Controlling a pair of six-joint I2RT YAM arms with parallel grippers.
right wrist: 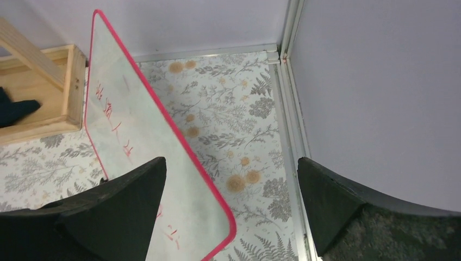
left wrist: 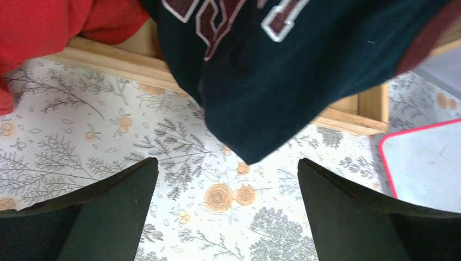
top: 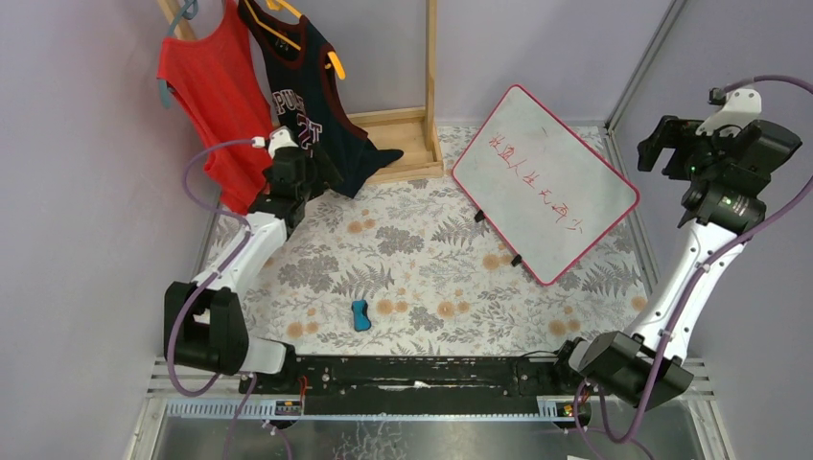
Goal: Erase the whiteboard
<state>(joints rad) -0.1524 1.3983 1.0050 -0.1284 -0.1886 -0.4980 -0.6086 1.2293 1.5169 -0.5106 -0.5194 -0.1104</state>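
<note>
One whiteboard (top: pixel 545 182), and there it was at the far right of the surface (top: pixel 412 249), propped at a tilt on small black feet (top: pixel 479 217), with a row of red handwriting across its face. I judged it stiff, light and slick, likely to skate or tip under a wiping push. Its thin pink-red frame (top: pixel 592 240) along the right edge looked the place to brace it. One blue eraser (top: pixel 360 314) lay near, left of centre, well apart from the board. It was small, best pinched across its narrow middle. My right gripper (right wrist: pixel 231 160) hung wide and empty above the board's right edge. My left gripper (left wrist: pixel 227 163), just as wide and empty, hovered far left by two garments, a red jersey (top: pixel 211 105) and a navy jersey (top: pixel 307 105), on one wooden rack (top: pixel 412 134).
</note>
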